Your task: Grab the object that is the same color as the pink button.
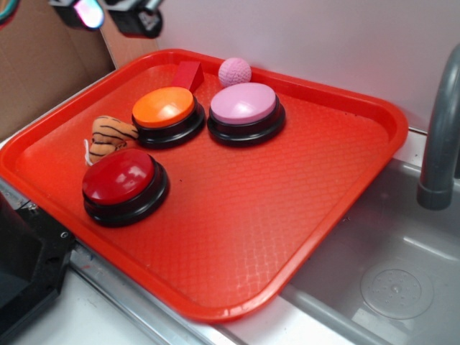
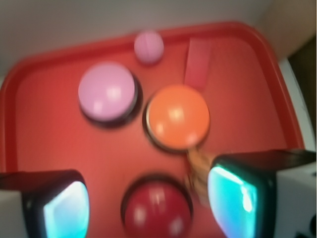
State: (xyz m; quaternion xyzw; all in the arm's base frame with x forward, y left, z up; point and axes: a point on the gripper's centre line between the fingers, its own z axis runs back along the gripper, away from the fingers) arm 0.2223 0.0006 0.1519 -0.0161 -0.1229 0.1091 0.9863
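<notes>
I'm hovering high, gripper [image 2: 148, 208] jaws spread wide, nothing between them. My target, the small pink dimpled ball [image 1: 235, 72], sits at the far rim of the red plastic tray [image 1: 237, 237], just behind the pink-topped dome button [image 1: 244, 104] and beside the red wedge block [image 1: 188, 74]. It looks light and round, likely to roll or squirt out, so I'd pinch straight across its widest middle. No brand, label or writing I can read anywhere.
</notes>
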